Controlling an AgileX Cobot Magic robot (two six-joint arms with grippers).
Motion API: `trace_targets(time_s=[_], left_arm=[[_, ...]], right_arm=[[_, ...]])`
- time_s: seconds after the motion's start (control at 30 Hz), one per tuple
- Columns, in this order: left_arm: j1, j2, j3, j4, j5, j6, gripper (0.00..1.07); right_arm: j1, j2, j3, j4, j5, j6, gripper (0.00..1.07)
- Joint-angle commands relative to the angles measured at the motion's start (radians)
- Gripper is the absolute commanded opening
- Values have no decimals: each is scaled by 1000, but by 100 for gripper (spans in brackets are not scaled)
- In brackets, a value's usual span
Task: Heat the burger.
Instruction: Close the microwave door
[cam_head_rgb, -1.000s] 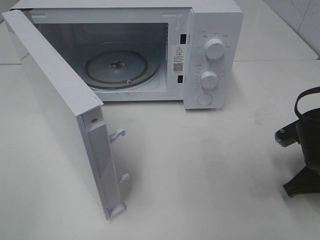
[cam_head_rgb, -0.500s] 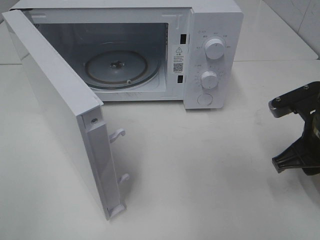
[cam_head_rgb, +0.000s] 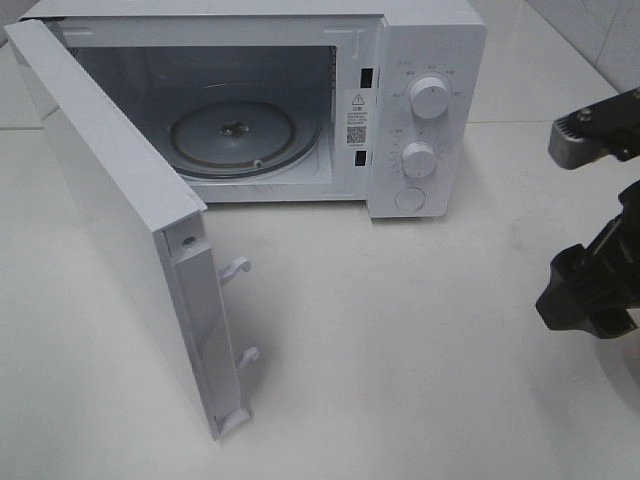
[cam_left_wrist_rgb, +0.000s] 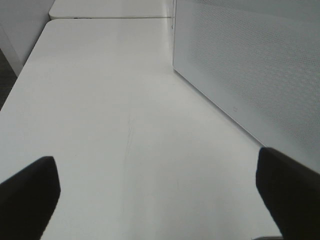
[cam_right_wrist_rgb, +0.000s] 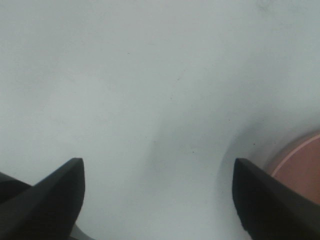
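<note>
Fingers on the right gripper (cam_right_wrist_rgb: 157, 200) stand well apart over bare white table (cam_head_rgb: 400, 330) with nothing between them, and the left gripper (cam_left_wrist_rgb: 157, 195) hangs just as wide and empty beside the open microwave door (cam_head_rgb: 110, 210). No burger shows anywhere; only the rim of a pink plate (cam_right_wrist_rgb: 300, 167) peeks in beside the right fingers, so it may sit there unseen. I'd reckon it soft, light and top-heavy, best carried by the plate's rim.

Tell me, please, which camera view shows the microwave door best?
The exterior high view shows the microwave door best: it stands swung wide open, with its inner edge and two latch hooks plain to see. The left wrist view shows only part of its perforated panel, close beside the table. The right wrist view shows nothing of it.
</note>
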Motion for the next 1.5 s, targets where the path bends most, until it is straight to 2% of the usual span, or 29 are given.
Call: trace_targets(time_s=[0.03,0.1,0.2,0.27,0.47,0.77,0.97,1.13,1.33,1.5], left_arm=[[1,-16,3,-9,-13,-3,100],[1,-16,3,-9,-13,-3,100],[1,-16,3,-9,-13,-3,100],[1,-16,3,-9,-13,-3,100],[1,-16,3,-9,-13,-3,100],[1,-16,3,-9,-13,-3,100],[1,-16,3,-9,-13,-3,100],[1,-16,3,-9,-13,-3,100],[1,-16,3,-9,-13,-3,100],[1,-16,3,-9,-13,-3,100]], right_arm=[[-2,-60,-3,35,43,-46,80],[-2,-134,-19,48,111,-46,79],[-2,-160,-27,52,136,-46,79],[-2,-266,-43,73,207,-46,77],[-2,-415,-46,86,288,-46,76],[-5,-617,-46,86,335,-46,76],[-10,-693,-46,90,335,-45,76],[-117,-759,-45,102,335,-49,76],[-180,-821,-29,102,317,-48,76],[-238,-919,85,102,264,-49,76]])
